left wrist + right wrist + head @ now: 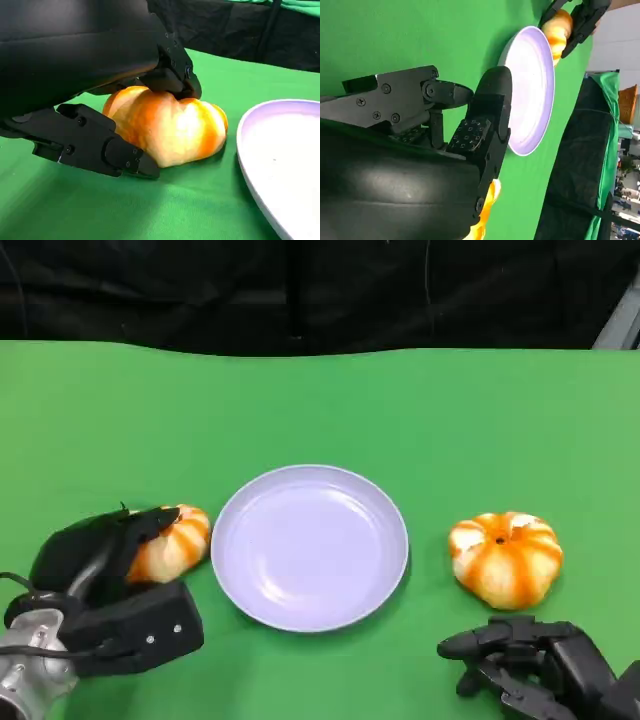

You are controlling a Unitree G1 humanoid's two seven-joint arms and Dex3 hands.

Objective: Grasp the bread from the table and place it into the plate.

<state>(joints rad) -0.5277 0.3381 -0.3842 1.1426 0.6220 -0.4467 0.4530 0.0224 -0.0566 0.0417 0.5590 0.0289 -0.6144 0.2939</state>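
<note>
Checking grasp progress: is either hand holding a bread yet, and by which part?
The left hand grips the left bread, fingers over its top and against its side. The right hand holds nothing.

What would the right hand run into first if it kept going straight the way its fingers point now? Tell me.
Probably the plate. In the right wrist view the right hand points its fingers toward the plate's near rim, with bare green table between. The nearby bread seems to lie off that line, though depth is unclear.

Green cloth-covered table [320,400] bearing a lavender plate [309,546] at centre. One orange-and-white striped bread [172,542] lies just beside the plate's left rim; a second bread [505,558] lies apart, to the plate's right.
</note>
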